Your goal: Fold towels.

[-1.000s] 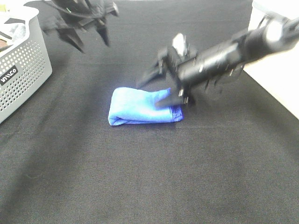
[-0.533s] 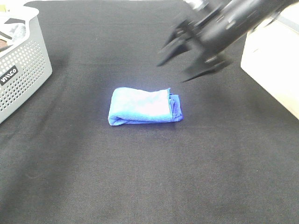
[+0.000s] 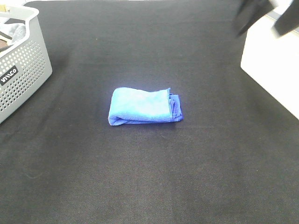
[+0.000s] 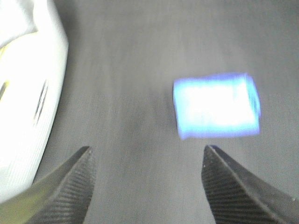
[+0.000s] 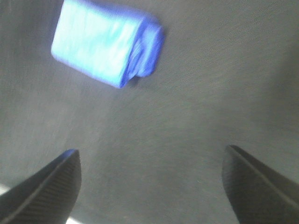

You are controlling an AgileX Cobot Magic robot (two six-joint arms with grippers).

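Observation:
A royal-blue towel (image 3: 144, 107) lies folded into a small rectangle in the middle of the black table. It also shows in the left wrist view (image 4: 216, 106) and the right wrist view (image 5: 106, 41). My right gripper (image 3: 264, 18) is a dark blur at the far right corner of the high view, well away from the towel. In the right wrist view its fingers (image 5: 44, 191) stand wide apart and empty. My left gripper (image 4: 147, 186) is open and empty above the table, out of the high view.
A perforated grey basket (image 3: 21, 65) with grey cloth in it stands at the far left; it shows as a pale blur in the left wrist view (image 4: 28, 93). A white surface (image 3: 273, 70) borders the table on the right.
My right gripper let go of the towel's right end and pulled back up to the far right corner. My left arm left the high view. The towel stays folded in place.

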